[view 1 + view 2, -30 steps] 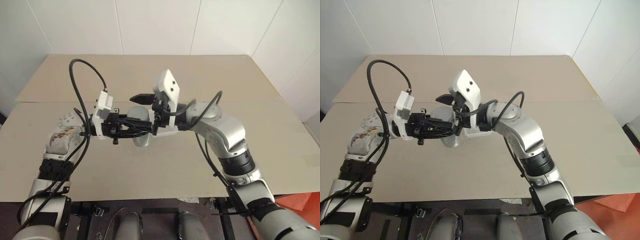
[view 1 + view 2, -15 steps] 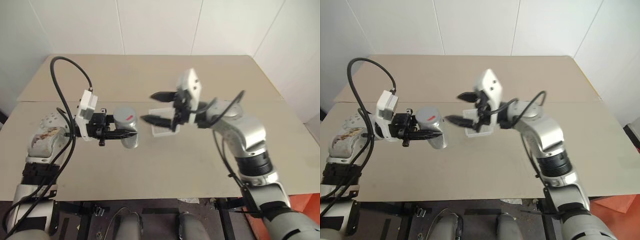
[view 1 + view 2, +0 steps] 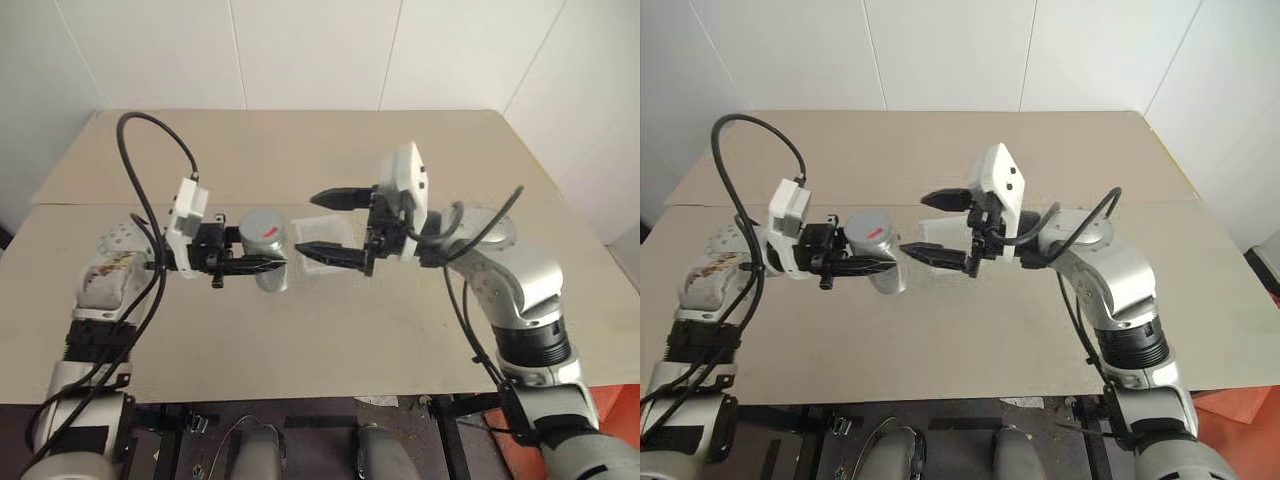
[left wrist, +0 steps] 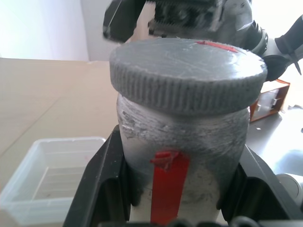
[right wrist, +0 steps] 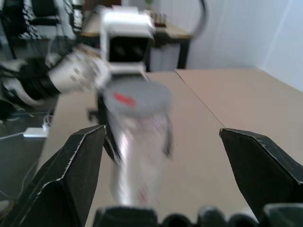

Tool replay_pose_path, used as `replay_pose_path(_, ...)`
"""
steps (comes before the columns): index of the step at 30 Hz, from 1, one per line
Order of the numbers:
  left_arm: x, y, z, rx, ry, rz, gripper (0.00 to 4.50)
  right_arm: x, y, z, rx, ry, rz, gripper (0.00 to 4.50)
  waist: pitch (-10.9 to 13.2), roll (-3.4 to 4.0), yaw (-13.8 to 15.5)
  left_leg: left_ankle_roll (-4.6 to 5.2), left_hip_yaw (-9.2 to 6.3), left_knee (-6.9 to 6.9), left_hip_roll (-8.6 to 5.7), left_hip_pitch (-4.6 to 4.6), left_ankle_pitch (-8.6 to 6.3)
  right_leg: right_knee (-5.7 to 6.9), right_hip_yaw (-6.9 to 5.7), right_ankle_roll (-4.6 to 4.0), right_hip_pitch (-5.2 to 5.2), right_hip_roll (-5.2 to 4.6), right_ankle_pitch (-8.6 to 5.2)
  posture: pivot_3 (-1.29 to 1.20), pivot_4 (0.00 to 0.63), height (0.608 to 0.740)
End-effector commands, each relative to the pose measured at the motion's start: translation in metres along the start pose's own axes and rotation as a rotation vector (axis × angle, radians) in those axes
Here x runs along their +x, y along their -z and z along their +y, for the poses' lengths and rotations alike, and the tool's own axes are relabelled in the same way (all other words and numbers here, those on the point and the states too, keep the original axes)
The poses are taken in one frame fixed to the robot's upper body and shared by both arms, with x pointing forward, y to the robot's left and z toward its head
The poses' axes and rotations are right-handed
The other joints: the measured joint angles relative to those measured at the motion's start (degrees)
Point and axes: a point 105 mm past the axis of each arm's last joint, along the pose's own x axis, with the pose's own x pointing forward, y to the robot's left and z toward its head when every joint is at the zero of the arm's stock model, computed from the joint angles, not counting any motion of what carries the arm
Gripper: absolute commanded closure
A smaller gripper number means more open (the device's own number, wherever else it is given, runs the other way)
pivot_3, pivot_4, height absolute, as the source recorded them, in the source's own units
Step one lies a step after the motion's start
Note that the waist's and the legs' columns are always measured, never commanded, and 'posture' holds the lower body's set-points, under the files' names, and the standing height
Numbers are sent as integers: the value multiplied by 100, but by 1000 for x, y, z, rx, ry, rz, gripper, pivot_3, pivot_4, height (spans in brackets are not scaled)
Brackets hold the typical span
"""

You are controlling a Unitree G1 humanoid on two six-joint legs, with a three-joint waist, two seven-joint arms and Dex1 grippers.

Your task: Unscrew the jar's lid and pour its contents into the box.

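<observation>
So, jar (image 3: pixel 266 243): upright above the table (image 3: pixel 330 330), pinched in the left claw (image 3: pixel 262 265) so its lid (image 4: pixel 187 73) stays free.
Right claw (image 3: pixel 340 228): spread wide, empty, facing the lid.
Box (image 3: pixel 322 240): waiting just beside.

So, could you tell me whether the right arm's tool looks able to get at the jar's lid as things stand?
Probably yes: the right tool is open, facing the lid, with nothing between; the left tool grips the jar lower down.
</observation>
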Motion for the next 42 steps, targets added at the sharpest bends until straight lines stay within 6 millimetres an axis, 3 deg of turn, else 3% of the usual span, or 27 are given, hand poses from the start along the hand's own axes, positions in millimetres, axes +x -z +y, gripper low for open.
replay_pose_path(1,3,-9,4,52,5,-13,2579,15,-19,5,-49,-18,-41,33,0,0,-3,0,-1,0,0,0,0,1,0,0,-1,0,0,0,150,740)
replay_pose_path(11,13,-9,4,58,22,-31,2579,48,-17,2,-60,-13,-8,33,0,0,29,0,-1,0,-2,-1,0,-1,-2,0,1,-2,0,0,150,740)
replay_pose_path(16,13,-8,4,60,22,-30,2579,53,-16,-5,-24,12,-3,33,0,0,27,0,-1,0,-1,-1,0,1,-2,-1,0,-1,0,0,150,740)
replay_pose_path(42,-9,-13,-3,59,4,9,2579,-6,2,-33,-19,166,65,33,0,0,31,0,-1,0,-1,-1,0,-2,-2,0,1,-2,0,0,150,740)
